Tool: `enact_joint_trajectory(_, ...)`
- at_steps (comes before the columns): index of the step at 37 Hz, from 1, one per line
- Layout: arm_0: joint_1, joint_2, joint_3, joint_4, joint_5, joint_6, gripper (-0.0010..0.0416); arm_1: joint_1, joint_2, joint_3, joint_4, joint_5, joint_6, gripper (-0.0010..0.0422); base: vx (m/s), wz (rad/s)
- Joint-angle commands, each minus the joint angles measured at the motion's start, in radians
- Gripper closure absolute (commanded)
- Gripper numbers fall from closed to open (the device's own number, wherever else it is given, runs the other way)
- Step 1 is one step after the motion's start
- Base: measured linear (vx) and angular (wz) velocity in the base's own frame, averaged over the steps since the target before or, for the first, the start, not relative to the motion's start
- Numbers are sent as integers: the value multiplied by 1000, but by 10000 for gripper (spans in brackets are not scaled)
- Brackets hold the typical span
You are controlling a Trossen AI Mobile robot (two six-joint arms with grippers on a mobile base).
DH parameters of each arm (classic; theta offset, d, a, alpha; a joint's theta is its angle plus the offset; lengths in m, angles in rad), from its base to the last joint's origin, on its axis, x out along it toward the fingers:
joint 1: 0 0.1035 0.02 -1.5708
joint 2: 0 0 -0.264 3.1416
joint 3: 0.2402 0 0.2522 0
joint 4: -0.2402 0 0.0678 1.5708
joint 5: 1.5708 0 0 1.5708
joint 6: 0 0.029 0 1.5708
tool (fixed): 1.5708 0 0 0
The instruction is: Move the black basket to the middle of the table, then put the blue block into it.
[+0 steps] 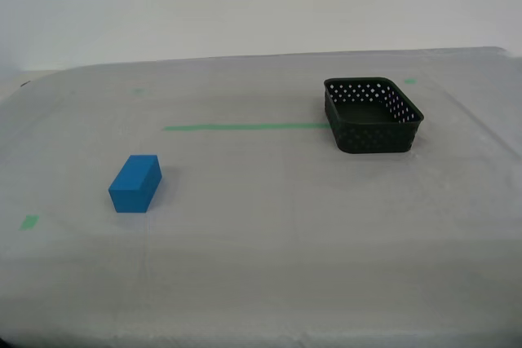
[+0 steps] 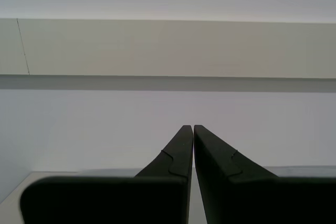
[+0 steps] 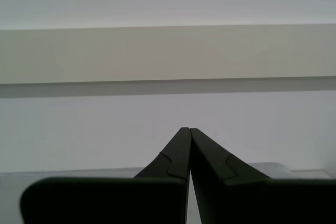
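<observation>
The black basket (image 1: 373, 116) stands upright and empty on the table (image 1: 261, 266), toward the exterior view's right and far side. The blue block (image 1: 135, 183) lies on the cloth at the exterior view's left, nearer the front. Neither arm appears in the exterior view. My first gripper (image 3: 185, 129) points at a pale wall, its black fingers pressed together with nothing between them. My second gripper (image 2: 188, 127) likewise faces the wall, fingertips touching and empty. Neither wrist view shows the basket or the block.
A green tape line (image 1: 245, 127) runs across the cloth from mid-table to the basket's near corner. Small green tape bits (image 1: 29, 222) mark the exterior view's left, with another (image 1: 410, 81) behind the basket. A white wall rises behind the table.
</observation>
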Motion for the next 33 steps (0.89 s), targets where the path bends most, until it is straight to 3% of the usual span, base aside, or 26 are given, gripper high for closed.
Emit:
enact_joint_trajectory(1, 0, 0, 1, 3, -1, 5, 406, 0, 0, 0, 1, -1, 2, 412, 0, 0)
enact_joint_trajectory(33, 0, 0, 1, 0, -1, 7, 406, 0, 0, 0, 1, -1, 2, 412, 0, 0)
